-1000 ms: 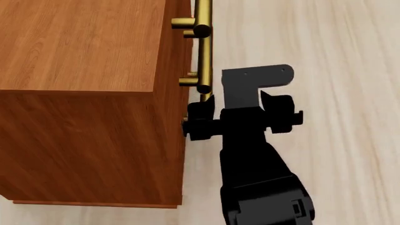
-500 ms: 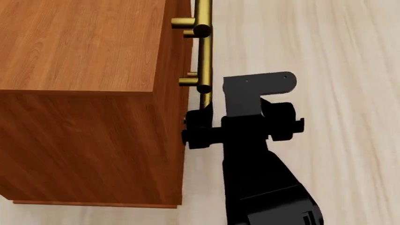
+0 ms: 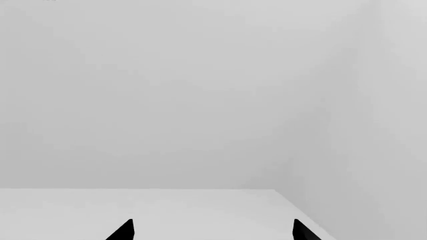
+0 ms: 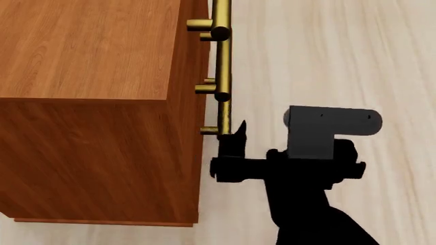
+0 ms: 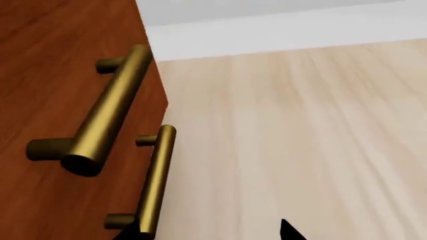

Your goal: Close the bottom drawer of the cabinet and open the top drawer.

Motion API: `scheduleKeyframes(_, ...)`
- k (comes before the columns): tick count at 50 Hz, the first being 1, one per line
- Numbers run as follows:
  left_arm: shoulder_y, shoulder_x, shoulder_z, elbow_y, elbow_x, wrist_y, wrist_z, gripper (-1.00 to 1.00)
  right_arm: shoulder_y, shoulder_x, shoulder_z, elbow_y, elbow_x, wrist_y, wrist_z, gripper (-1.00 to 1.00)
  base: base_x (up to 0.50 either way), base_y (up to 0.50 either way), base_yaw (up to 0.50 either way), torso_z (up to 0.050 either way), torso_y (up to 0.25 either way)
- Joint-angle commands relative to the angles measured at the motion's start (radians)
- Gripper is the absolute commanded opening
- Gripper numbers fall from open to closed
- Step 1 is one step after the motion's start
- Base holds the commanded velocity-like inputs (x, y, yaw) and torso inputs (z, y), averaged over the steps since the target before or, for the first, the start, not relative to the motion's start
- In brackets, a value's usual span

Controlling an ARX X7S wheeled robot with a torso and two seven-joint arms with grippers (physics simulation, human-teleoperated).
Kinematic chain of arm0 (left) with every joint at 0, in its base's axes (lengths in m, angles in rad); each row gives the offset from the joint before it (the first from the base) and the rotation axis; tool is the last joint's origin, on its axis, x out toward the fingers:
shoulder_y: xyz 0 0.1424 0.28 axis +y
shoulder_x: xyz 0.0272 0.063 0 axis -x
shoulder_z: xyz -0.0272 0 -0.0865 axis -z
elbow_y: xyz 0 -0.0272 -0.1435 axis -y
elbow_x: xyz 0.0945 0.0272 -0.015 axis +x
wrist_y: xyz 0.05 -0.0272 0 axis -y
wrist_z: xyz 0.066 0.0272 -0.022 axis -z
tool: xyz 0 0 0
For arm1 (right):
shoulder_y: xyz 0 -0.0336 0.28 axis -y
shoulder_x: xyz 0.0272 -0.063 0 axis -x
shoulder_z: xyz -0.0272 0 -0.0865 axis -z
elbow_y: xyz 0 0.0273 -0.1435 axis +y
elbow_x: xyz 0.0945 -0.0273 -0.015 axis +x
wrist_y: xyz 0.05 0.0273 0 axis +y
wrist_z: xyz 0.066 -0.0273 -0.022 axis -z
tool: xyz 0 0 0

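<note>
The right gripper [image 4: 240, 133] hangs beside the cabinet [image 4: 89, 102] at the scene's left, one fingertip near the lowest brass handle [image 4: 223, 116]; its jaws look spread. All three reddish-brown drawer fronts seem flush, so the bottom drawer appears closed. Next, I'd judge, it must reach the top drawer's handle [image 5: 110, 107]. The left gripper [image 3: 210, 231] idles with jaws spread.

Head view: looks steeply down, close over the cabinet [image 4: 89, 51] top at 10 o'clock, with the floor [image 4: 354, 51] at 2 o'clock. Right wrist view: very near the cabinet front, facing along its handles [image 5: 107, 112] toward the far wall; it shares handles and floor with the head view. Left wrist view: faces only blank pale walls; no overlap.
</note>
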Motion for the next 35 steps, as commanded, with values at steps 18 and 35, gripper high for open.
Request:
scheduleKeyframes(18, 0.009, -0.008, 0.009, -0.001, -0.006, 0.005, -0.012, 1.00, -0.101, 0.024, 0.678, -0.323, 1.199, 0.274, 0.637, 1.00, 0.00, 0.00, 0.00, 0.000, 0.000)
scheduleKeyframes(35, 0.018, -0.019, 0.032, 0.001, -0.001, 0.011, -0.015, 1.00, 0.066, 0.241, 0.482, -0.208, 1.750, -0.127, 1.047, 1.00, 0.00, 0.00, 0.00, 0.000, 0.000)
